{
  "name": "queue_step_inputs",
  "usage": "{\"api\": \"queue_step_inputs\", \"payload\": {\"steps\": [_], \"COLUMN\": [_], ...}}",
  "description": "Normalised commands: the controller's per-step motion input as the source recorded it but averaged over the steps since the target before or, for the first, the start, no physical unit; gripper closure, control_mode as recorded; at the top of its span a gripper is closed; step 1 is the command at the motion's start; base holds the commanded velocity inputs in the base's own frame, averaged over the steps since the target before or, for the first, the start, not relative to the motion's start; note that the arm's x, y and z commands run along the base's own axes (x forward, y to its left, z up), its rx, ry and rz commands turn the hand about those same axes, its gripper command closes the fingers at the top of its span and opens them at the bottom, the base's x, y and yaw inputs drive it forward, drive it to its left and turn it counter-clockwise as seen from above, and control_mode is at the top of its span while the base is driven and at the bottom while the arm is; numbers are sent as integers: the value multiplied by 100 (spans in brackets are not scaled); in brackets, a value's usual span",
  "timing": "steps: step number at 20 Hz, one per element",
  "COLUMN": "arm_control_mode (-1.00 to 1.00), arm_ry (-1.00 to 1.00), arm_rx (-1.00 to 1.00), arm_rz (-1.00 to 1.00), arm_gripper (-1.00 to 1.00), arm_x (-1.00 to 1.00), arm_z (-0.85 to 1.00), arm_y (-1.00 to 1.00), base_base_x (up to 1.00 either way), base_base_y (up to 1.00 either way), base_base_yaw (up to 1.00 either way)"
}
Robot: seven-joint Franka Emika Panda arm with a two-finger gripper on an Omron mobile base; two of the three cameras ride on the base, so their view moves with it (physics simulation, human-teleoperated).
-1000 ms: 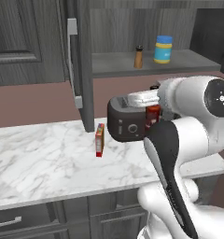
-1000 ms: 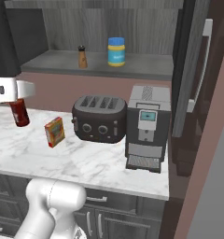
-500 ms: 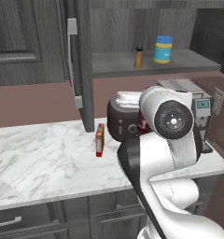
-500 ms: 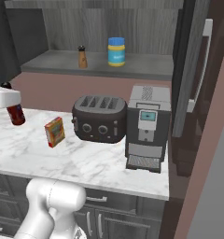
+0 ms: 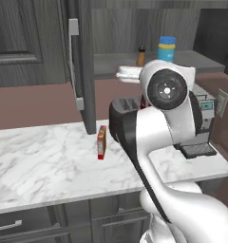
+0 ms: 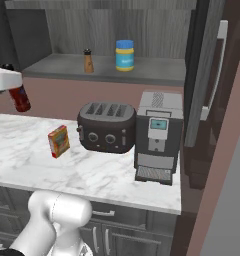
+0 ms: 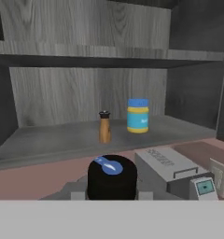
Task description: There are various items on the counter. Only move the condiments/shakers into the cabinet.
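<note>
My gripper is shut on the dark red bottle, holding it upright in the air in front of the cabinet, below the level of the cabinet shelf. In the hand view the bottle's black cap sits between the fingers, facing the open cabinet. The brown shaker and the blue-lidded jar stand side by side on that shelf. The red-orange box stands on the counter.
A black toaster and a grey coffee machine stand on the counter under the shelf. The cabinet door hangs open with its silver handle. An upper shelf spans the cabinet.
The arm has swung and lifted the held bottle from near counter height up towards the shelf. The shaker, jar and box have stayed where they were.
</note>
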Motion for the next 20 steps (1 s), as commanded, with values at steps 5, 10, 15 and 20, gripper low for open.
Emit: {"api": "queue_step_inputs", "payload": {"steps": [5,10,15,20], "arm_control_mode": [-100,-100,-100,-100], "arm_ry": [2,0,0,0], "arm_rx": [0,2,3,0], "arm_rz": [-3,2,6,1], "arm_gripper": [100,100,100,100], "arm_x": [34,10,5,7], "arm_z": [50,0,0,0], "arm_y": [2,-13,-21,-9], "base_base_x": [0,0,0,0], "base_base_y": [0,0,0,0], "base_base_yaw": [0,0,0,0]}}
